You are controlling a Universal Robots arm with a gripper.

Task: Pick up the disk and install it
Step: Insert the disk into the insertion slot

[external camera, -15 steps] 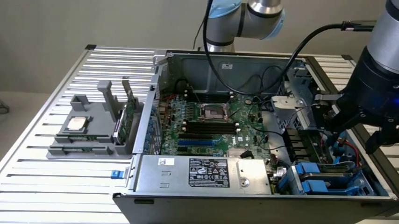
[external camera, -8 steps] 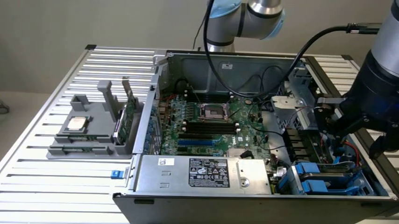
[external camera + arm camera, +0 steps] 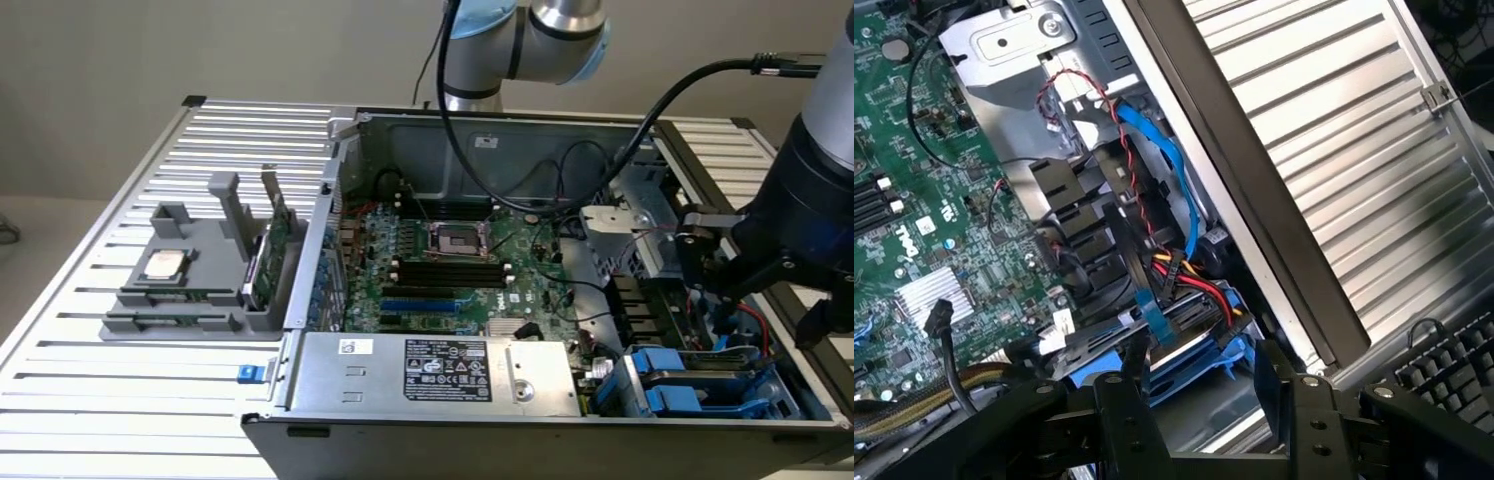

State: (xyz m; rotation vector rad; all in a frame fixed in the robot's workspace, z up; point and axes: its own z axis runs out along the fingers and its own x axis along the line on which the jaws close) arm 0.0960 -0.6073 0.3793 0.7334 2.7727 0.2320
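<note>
Jaws stand open above the disk [image 3: 1189, 345] in its blue carrier; they do not clamp it. It sits at the drive bay of the open computer case [image 3: 534, 445], toward the surface's [image 3: 134, 410] near corner on the exterior view's right.

Case [image 3: 400, 150] on table [image 3: 107, 400]; motherboard [image 3: 527, 250] inside; fixture [image 3: 174, 300] at exterior view's left of case.

We see arm [image 3: 534, 30]: silver-grey tube, pale-blue joint caps, thick black cable [image 3: 667, 95] alongside. Its gripper [image 3: 1199, 360]: matte black, angular, w/ small silver screws.
</note>
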